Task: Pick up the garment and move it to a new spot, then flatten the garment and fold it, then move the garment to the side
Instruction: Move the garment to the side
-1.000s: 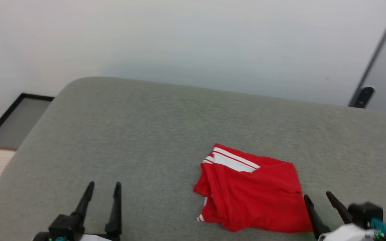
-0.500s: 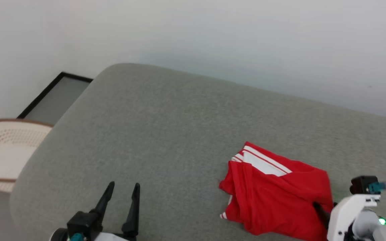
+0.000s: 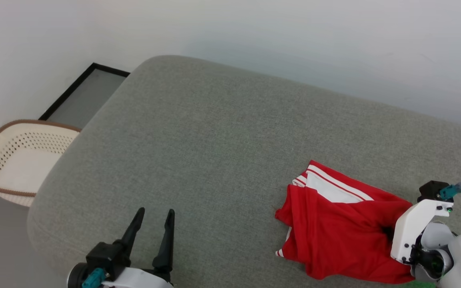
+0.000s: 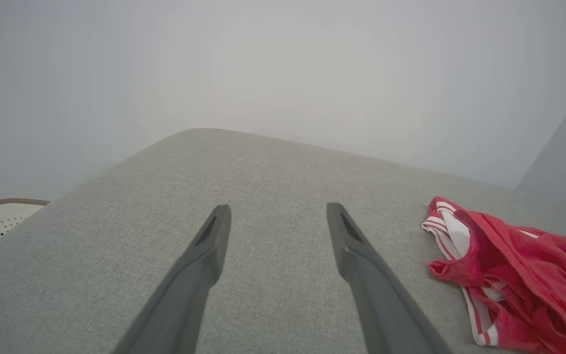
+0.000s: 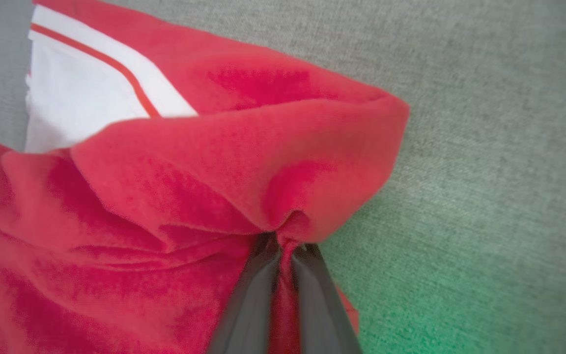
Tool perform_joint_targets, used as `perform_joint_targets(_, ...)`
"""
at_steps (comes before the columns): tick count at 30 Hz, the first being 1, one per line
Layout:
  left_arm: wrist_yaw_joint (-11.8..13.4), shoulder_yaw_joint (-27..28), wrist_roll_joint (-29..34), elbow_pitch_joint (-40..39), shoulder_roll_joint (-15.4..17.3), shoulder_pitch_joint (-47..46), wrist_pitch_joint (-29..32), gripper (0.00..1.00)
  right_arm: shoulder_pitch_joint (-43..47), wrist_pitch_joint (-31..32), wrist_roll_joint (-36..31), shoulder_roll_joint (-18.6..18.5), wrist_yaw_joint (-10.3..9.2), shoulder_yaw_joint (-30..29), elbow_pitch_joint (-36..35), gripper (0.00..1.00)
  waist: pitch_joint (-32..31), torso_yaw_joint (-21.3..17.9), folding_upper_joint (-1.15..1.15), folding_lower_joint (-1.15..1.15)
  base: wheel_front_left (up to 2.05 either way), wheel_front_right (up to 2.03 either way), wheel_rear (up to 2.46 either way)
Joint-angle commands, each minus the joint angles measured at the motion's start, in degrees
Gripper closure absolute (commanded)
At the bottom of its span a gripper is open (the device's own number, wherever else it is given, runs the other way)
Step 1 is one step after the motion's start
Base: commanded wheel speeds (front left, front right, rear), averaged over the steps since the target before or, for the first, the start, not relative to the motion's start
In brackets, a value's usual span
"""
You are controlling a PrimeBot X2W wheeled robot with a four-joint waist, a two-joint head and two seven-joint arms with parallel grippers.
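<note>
Viewing from the head, I find the red jersey (image 3: pixel 334 236) bunched on the right side of the grey cushion (image 3: pixel 198 140), my left claw (image 3: pixel 155 214) spread and empty. Left wrist: the jersey lies to that claw's right. Right wrist: my right claw (image 5: pixel 283 248) pinches a red fold.

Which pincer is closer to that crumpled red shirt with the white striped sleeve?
The right. The right pincer is shut on an edge of the crumpled red shirt; the left pincer stands open over the grey fabric cushion, well to the shirt's left.
</note>
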Motion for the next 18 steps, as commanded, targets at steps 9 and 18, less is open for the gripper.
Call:
perform_joint_targets(9, -0.1, 0.4, 0.1, -1.1, 0.7, -1.5, 0.0, 0.0, -1.9, -0.1, 0.5, -1.8, -0.11, -1.7, 0.8, 1.0, 1.2, -2.1, 0.0, 0.0, 0.0, 0.0, 0.0)
perform_joint_targets(18, -0.1, -0.7, 0.0, -3.1, 1.2, -3.6, 0.0, 0.0, -5.2, -0.6, 1.3, -7.9, -0.08, -1.7, -1.1, 1.0, 4.4, -7.0, 0.0, 0.0, 0.0, 0.0, 0.0)
